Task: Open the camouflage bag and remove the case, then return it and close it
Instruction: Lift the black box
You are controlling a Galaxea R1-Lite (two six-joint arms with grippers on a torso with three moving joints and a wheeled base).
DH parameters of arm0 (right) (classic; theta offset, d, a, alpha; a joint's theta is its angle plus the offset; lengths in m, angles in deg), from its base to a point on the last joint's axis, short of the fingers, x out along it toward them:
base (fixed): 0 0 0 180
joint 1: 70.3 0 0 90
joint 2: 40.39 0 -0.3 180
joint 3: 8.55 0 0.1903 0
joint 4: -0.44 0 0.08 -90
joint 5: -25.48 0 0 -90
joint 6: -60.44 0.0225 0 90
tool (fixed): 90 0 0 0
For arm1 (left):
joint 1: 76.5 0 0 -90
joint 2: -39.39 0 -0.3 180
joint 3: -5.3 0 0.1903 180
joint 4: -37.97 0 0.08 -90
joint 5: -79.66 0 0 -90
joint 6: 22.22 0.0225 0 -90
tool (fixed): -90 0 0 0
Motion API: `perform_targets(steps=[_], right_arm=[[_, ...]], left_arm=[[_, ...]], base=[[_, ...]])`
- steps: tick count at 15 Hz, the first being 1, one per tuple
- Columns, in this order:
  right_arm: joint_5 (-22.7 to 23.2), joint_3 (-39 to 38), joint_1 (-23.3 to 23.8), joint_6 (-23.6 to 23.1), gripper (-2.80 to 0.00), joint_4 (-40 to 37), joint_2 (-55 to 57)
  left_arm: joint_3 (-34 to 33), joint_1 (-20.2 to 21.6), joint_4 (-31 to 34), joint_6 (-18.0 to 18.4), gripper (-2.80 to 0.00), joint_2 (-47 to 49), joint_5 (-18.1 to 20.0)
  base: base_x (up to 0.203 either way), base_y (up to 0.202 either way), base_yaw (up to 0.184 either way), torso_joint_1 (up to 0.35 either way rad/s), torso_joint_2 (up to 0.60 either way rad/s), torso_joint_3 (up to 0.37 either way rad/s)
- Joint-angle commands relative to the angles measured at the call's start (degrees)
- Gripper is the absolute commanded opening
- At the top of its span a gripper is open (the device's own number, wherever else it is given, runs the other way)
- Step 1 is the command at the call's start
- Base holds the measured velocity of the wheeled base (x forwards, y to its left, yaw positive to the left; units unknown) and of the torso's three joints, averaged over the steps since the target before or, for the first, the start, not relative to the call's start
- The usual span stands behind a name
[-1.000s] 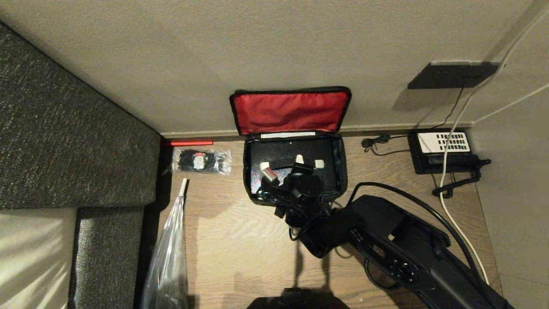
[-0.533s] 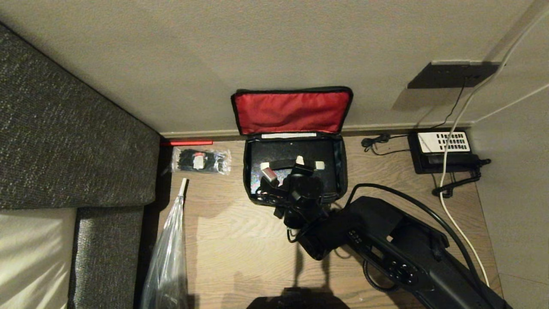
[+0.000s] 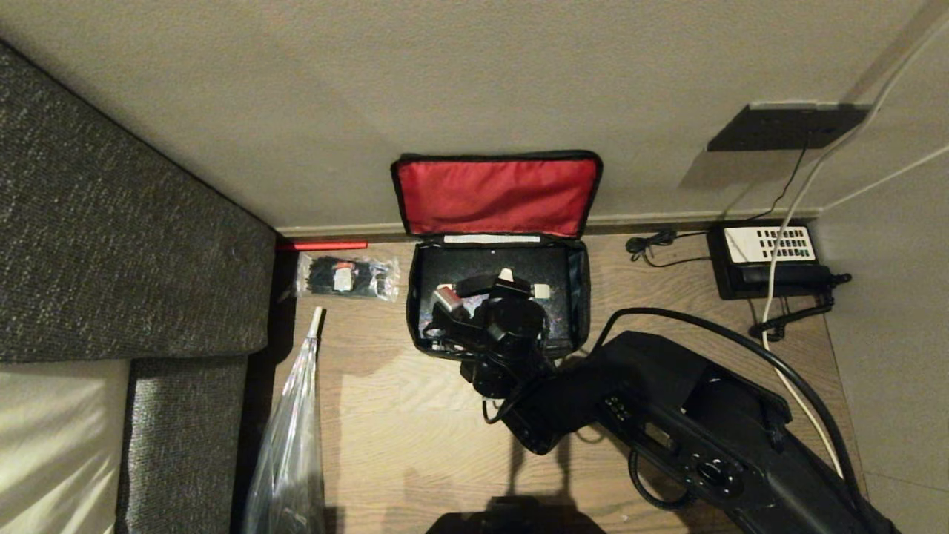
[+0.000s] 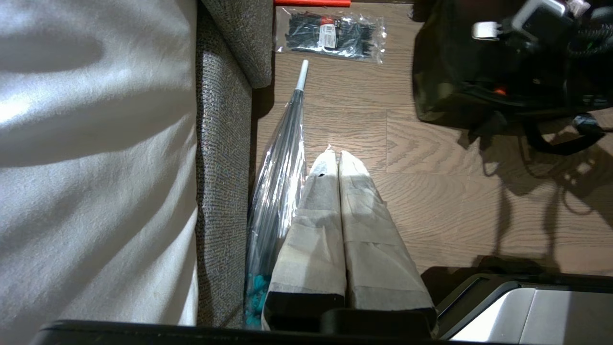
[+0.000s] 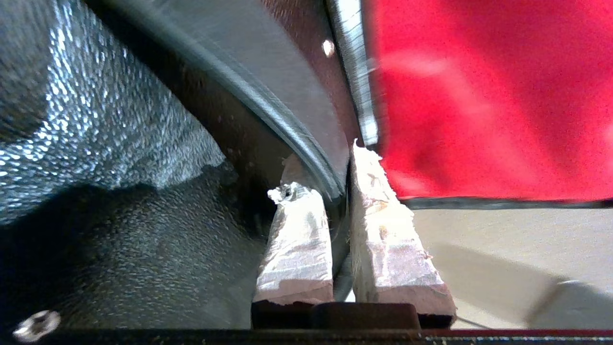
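The case (image 3: 489,285) sits inside the camouflage bag (image 3: 495,297), whose red-lined lid (image 3: 495,194) stands open against the wall, and I have my right gripper (image 5: 341,191) clamped on the thin handle strap (image 5: 287,127) arching over the case's face; the wrist view shows the strap pinched between the two taped fingers (image 5: 299,230). Against the head view of a second ago, the bag and case have slid together toward the robot's left along the wooden floor (image 3: 415,415), nearer the clear packet of cable ties (image 3: 347,278), and my arm has swung that way with them. To me that means the pull is dragging the whole bag rather than lifting the case free, so I judge the removal step only begun: the case is not yet out of the bag. I'd want the next pull to go more upward, or the bag will keep following. My left gripper (image 4: 339,165) hangs parked, its fingers pressed together on nothing, above the floor beside the folded clear umbrella (image 4: 280,167) and the grey sofa (image 4: 225,143). The black telephone (image 3: 767,259) lies well apart on the right.
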Motion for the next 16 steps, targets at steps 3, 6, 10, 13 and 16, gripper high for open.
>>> perform_targets(steps=[3, 6, 10, 13, 16], right_arm=[[-4.8, -7.4, -7.1, -0.7, -2.80, 0.1, -12.0], [-5.5, -9.0, -8.6, -2.9, -2.80, 0.4, -14.7], [-6.4, -11.4, -9.1, -3.3, -2.80, -0.4, -19.1], [-7.1, -22.1, -9.1, -3.4, -2.80, -0.6, -28.0], [-7.6, -30.7, -9.0, -3.3, -2.80, -1.1, -36.0]], left_arm=[[-0.2, 0.0, 0.1, 0.0, -2.80, -0.1, 0.0], [-0.2, 0.0, 0.1, 0.0, -2.80, -0.1, 0.0], [-0.2, 0.0, 0.1, 0.0, -2.80, 0.0, 0.0], [-0.2, 0.0, 0.1, 0.0, -2.80, -0.1, 0.0], [-0.2, 0.0, 0.1, 0.0, -2.80, -0.1, 0.0]], base=[[0.000, 0.000, 0.000, 0.000, 0.00, 0.000], [0.000, 0.000, 0.000, 0.000, 0.00, 0.000], [0.000, 0.000, 0.000, 0.000, 0.00, 0.000], [0.000, 0.000, 0.000, 0.000, 0.00, 0.000], [0.000, 0.000, 0.000, 0.000, 0.00, 0.000]])
